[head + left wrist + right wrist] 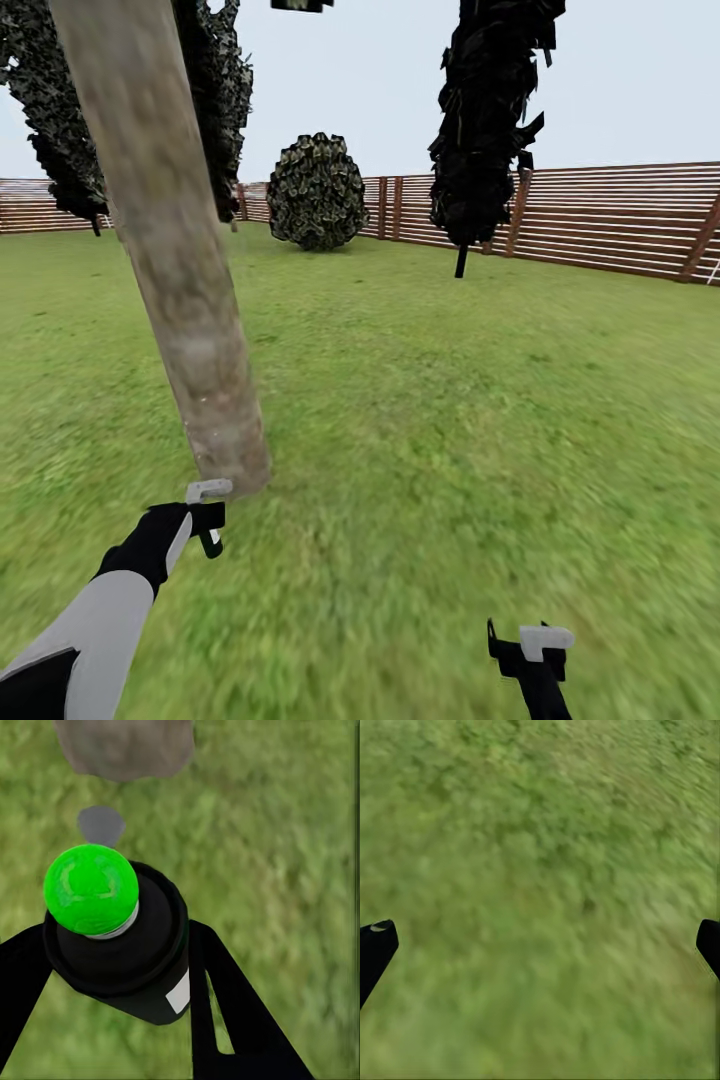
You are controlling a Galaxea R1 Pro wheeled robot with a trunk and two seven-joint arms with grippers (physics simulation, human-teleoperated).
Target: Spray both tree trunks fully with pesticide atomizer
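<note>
I have the atomizer clamped between my left gripper's fingers, its green cap at the tips. The trunk stands just beyond the fingertips, its long axis leaning, base on the grass. My left arm reaches low toward it and is nearer. My right gripper hangs spread and empty over grass.

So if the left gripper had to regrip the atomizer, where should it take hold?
On the black round body, as now: the left gripper has a finger on each side of the atomizer, below the green cap. Coming from the sides probably suits the body's even, round shape and leaves the cap end free, facing the tree trunk.
</note>
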